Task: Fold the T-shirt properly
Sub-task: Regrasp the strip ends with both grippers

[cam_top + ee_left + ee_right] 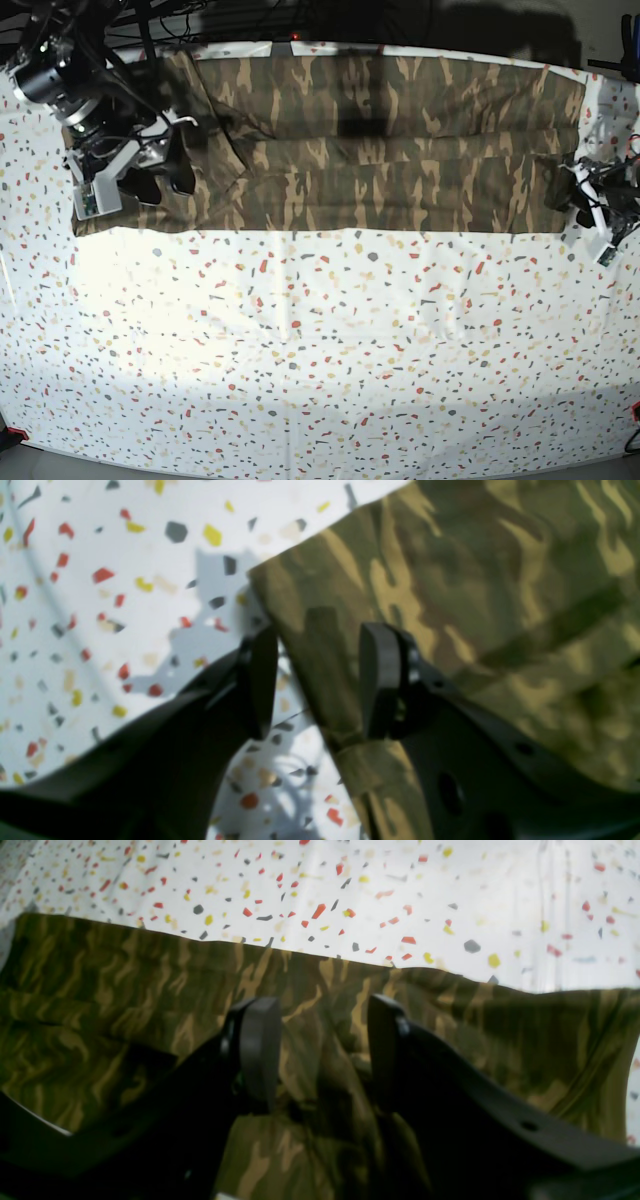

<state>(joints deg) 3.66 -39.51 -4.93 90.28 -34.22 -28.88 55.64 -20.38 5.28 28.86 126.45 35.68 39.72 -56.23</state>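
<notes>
No legible text, label, brand, number or sign appears in any view. The T-shirt (380, 140) carries only a camouflage pattern; the tabletop (320, 350) cover shows only coloured speckles.

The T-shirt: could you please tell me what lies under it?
The T-shirt lies on a speckled white tablecloth, visible all around it. Whatever is beneath the folded cloth itself is covered.

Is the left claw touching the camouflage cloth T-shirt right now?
Cannot tell. In the left wrist view the open left claw straddles the camouflage cloth T-shirt edge, but contact isn't plainly visible.
</notes>
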